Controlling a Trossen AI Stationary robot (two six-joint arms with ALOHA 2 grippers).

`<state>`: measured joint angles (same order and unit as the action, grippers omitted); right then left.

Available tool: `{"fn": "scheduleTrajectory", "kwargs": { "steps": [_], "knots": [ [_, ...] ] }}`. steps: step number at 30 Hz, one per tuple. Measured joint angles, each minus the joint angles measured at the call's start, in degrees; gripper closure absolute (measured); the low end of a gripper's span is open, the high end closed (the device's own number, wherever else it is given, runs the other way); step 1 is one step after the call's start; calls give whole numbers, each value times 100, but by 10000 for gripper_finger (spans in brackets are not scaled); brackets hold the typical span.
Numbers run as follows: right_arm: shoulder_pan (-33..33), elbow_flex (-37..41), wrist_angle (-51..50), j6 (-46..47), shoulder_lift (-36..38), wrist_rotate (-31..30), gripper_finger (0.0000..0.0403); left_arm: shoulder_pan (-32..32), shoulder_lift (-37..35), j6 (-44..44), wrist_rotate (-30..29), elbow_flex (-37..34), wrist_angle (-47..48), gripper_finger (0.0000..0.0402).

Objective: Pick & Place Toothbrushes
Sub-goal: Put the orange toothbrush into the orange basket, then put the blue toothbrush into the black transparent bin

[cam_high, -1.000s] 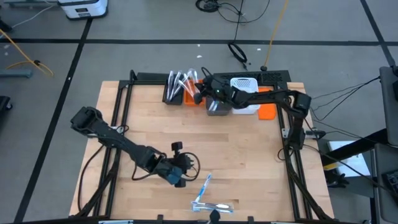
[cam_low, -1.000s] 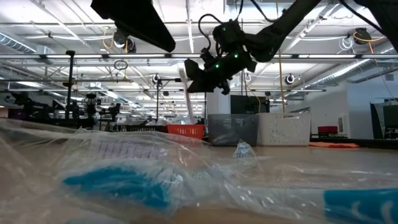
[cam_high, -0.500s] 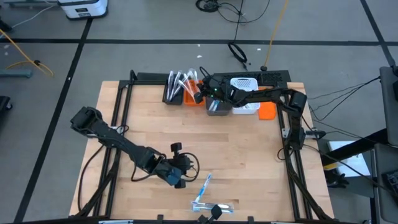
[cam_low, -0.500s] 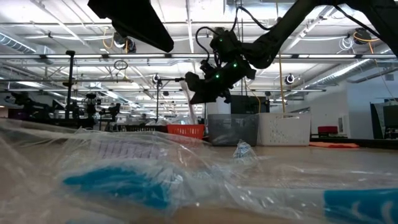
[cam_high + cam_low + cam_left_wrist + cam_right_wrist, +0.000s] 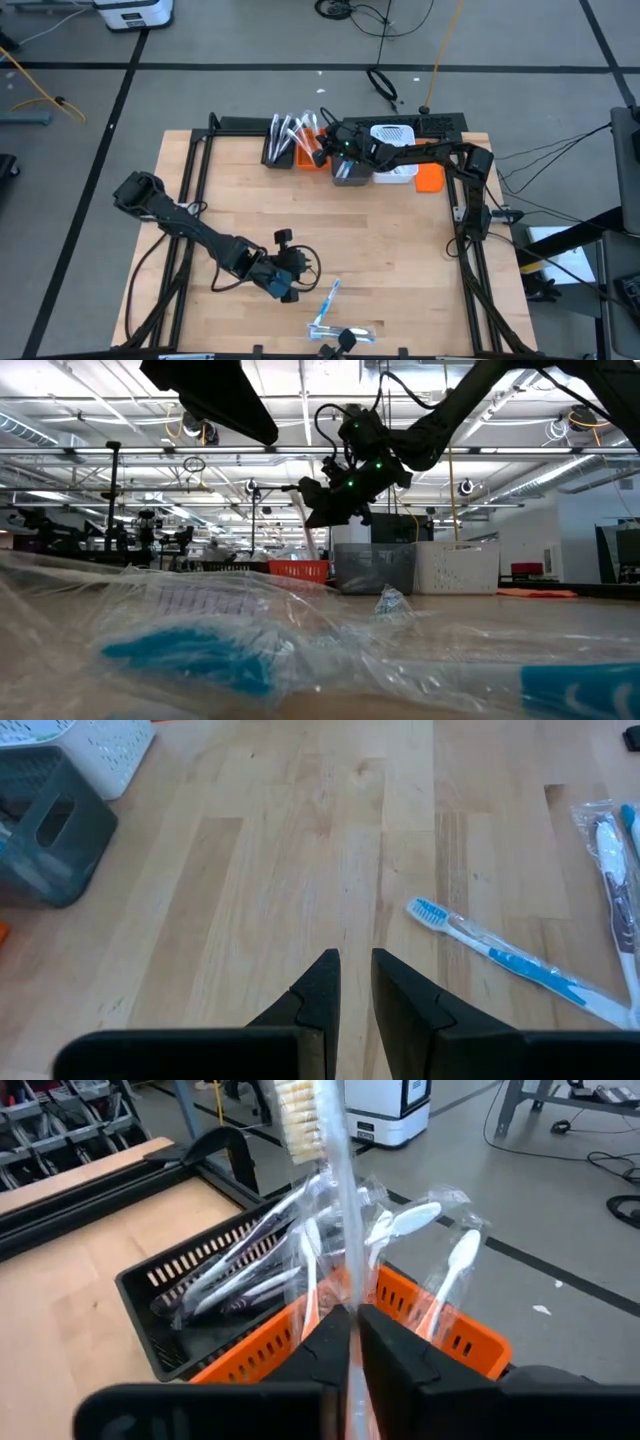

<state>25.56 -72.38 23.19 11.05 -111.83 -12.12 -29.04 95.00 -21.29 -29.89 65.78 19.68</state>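
Observation:
My right gripper (image 5: pixel 320 152) (image 5: pixel 350 1325) hangs over the orange bin (image 5: pixel 430 1330) at the table's far edge, shut on a clear-white toothbrush (image 5: pixel 335 1200) whose bristled head points away from the fingers. Wrapped toothbrushes stand in the orange bin and lie in the black bin (image 5: pixel 190 1285) beside it. A loose blue-and-white toothbrush (image 5: pixel 500 955) (image 5: pixel 331 295) lies flat on the wood near the table's near edge. Wrapped ones (image 5: pixel 342 332) (image 5: pixel 612 870) lie next to it. My left gripper (image 5: pixel 290 283) (image 5: pixel 355 982) hovers above the table left of the loose brush, open by a narrow gap. My right gripper pinches the toothbrush's handle (image 5: pixel 347 1295) between its two fingers. The fingers lie across the handle. The brush is lifted clear, and it stands upright in the gripper (image 5: pixel 318 510) with its head (image 5: pixel 297 1120) highest.
A grey bin (image 5: pixel 350 172) and a white bin (image 5: pixel 392 140) stand right of the orange one, with an orange block (image 5: pixel 430 178) farther right. Plastic wrapping (image 5: pixel 200 650) fills the low view's foreground. Bare wood lies across the table's middle (image 5: pixel 330 220).
My right gripper, with the toothbrush, has shifted a little toward the table's left over the orange bin and tipped slightly downward, and is still moving. The left arm and the brushes on the table have not moved.

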Motion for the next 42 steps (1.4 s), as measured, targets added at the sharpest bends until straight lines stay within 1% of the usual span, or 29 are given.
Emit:
{"fn": "scheduleTrajectory", "kwargs": {
  "steps": [4, 9, 14, 19, 27, 32, 38, 42],
  "knots": [
    [-2, 107, 15, -20, 2, -282, 351, 0, 0, -2, 0, 0, 3, 339],
    [46, 227, 43, 12, 2, -279, 307, 0, 0, -5, 0, -2, 22, 339],
    [50, 254, 54, 18, 2, -279, 279, 4, 0, -1, 0, -2, 22, 339],
    [34, 254, 120, 21, 2, -268, 267, 2, 0, 1, 0, -2, 24, 339],
    [-189, 254, 182, -117, 9, -206, 272, 2, 0, -31, 0, -2, 158, 339],
    [-425, 254, 203, -349, 85, 695, 272, -6, 0, -47, 0, -5, 166, 339],
    [-745, 254, 7, -591, 85, 2001, 273, -147, -12, -16, 0, -7, 158, 339],
    [-1007, 254, -187, -573, 85, 2606, 273, -230, -17, 2, -4, -7, 153, 339]
  ]
}}
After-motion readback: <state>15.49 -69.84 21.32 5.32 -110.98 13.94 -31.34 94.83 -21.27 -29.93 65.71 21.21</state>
